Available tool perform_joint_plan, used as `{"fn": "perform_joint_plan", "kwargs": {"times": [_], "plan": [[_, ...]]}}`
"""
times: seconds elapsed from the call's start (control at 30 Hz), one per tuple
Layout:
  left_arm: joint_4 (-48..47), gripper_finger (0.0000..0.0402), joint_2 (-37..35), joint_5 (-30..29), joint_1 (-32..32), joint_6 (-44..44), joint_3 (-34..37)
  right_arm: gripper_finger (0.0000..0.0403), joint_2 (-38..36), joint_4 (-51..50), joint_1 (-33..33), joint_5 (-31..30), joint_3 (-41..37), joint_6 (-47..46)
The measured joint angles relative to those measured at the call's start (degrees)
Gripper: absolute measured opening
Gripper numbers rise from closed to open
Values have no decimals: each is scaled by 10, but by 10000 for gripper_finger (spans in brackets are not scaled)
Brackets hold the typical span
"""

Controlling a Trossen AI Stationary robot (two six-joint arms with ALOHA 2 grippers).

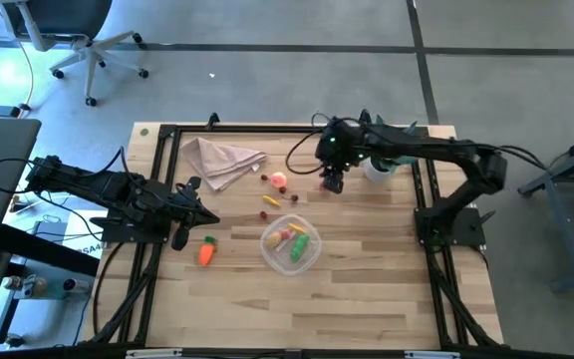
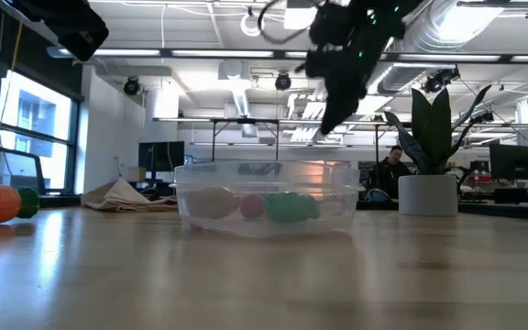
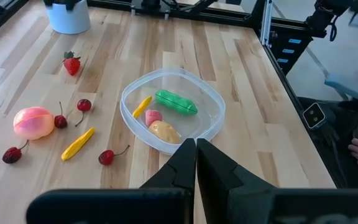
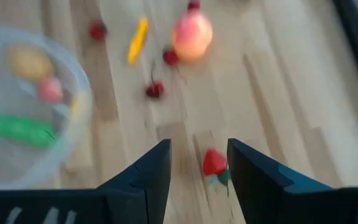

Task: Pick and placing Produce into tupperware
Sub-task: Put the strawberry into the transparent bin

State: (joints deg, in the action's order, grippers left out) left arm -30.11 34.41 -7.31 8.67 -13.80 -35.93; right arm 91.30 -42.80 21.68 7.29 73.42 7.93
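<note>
Right wrist view puts the strawberry (image 4: 214,164) directly ahead of the right gripper (image 4: 199,163), lying on the wood between its two fingers, which stand apart with room on either side. Nothing is held. From above, that gripper (image 1: 333,182) hangs beyond the tupperware (image 1: 313,257), with the peach (image 1: 279,180) and a few cherries (image 1: 268,212) lying to its left, and a yellow piece (image 1: 270,200) among them.

The strawberry looks like a small moulded toy: light, hard and smooth, so it will likely skid or roll if nudged from one side. Its red body is the place to take it, across the widest part and square to the fingers, not at the green leafy cap, which tapers and would slip out. A low, centred pinch seems the safest.

The left gripper (image 3: 196,160) waits with its fingers pressed together, well to the left of the tupperware. Inside the container lie a green pepper (image 3: 176,102), a tan potato (image 3: 165,131), a pink piece (image 3: 153,116) and a yellow sliver (image 3: 142,106). The carrot (image 1: 205,251) rests close beside the left gripper.
</note>
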Motion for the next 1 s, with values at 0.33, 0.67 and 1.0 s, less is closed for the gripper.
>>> {"fn": "perform_joint_plan", "kwargs": {"times": [0.33,0.67,1.0], "plan": [[0,5,0,0,0,0,0,149,148,-10,8,-60,3,72],[0,5,0,0,0,0,0,149,191,-15,8,-83,8,97],[0,5,0,0,0,0,0,149,191,6,16,-53,8,110]]}}
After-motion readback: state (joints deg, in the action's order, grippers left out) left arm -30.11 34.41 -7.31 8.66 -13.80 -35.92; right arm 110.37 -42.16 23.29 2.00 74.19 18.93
